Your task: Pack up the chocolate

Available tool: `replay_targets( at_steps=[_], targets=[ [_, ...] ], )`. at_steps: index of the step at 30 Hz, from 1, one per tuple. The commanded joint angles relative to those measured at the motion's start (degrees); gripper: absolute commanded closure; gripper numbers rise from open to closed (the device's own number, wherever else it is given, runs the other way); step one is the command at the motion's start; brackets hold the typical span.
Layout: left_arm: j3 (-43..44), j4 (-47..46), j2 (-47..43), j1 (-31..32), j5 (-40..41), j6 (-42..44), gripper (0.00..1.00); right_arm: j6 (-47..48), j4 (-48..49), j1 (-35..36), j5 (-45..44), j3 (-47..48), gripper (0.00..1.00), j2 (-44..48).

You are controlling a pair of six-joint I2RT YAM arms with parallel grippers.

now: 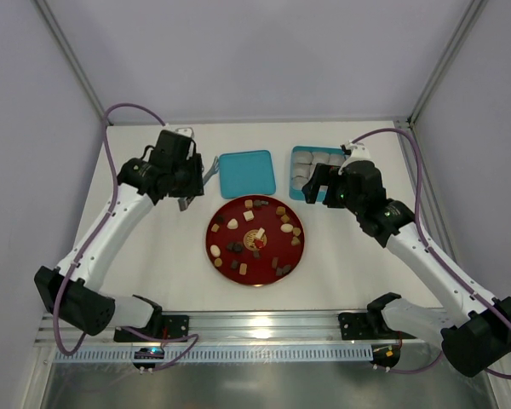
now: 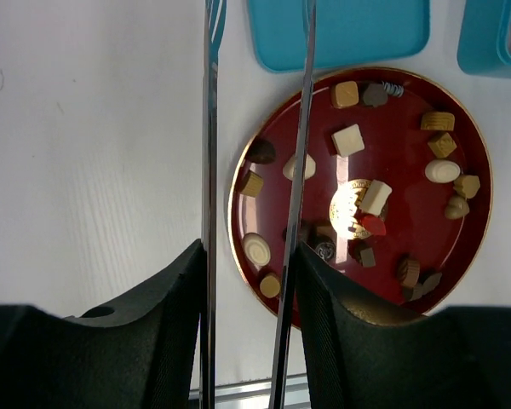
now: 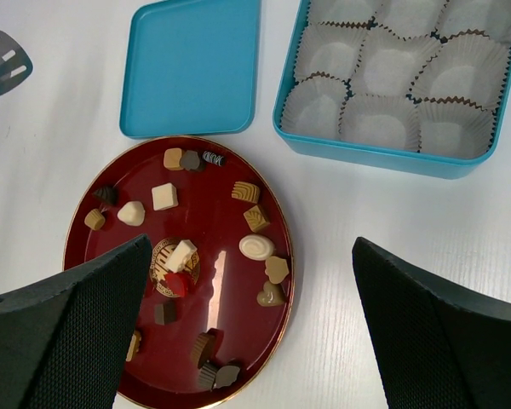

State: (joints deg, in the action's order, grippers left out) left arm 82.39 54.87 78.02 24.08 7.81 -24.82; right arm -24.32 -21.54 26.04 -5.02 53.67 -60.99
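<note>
Several small chocolates in brown, tan, cream and one red lie scattered on a round red plate [image 1: 226, 258], such as a cream cube [image 2: 347, 140] and a cream oval [image 3: 256, 247]. My left gripper [image 1: 187, 189] is above the table left of the plate, part open around metal tongs [image 2: 209, 128] whose two blades run forward between my fingers [image 2: 179, 298]; the right blade crosses the plate's left side. My right gripper [image 1: 320, 184] is open and empty, hovering over the plate's right edge and the table [image 3: 251, 245], near the teal box [image 1: 296, 182].
The teal box [image 3: 383, 155] at the back right holds several empty white crinkled paper cups [image 3: 392, 68]. Its teal lid [image 1: 247, 173] lies flat behind the plate. The tongs' slotted tip [image 3: 2, 60] shows left of the lid. Grey walls close in the table.
</note>
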Motion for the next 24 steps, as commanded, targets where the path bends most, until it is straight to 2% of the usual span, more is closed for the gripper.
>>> replay_targets(
  at_steps=[1,10,19,24],
  targets=[
    [-1.3,0.8,-3.5,2.4,-1.5,-0.7,0.56,0.3,0.8,0.2,-1.4,1.6,0.00,0.9],
    [-4.8,2.4,-6.7,11.5,-3.2,-2.3,0.57,0.7,0.0,0.1,-2.4,2.2,0.00,0.7],
    [-6.8,3.0,-4.5,22.6,-2.5,-4.1,0.59,0.4,-1.0,0.1,-3.1,1.7,0.00,1.4],
    [-8.0,2.4,-2.8,25.3,-2.8,-4.4,0.60,0.3,-1.2,0.1,-3.2,1.5,0.00,1.7]
  ],
)
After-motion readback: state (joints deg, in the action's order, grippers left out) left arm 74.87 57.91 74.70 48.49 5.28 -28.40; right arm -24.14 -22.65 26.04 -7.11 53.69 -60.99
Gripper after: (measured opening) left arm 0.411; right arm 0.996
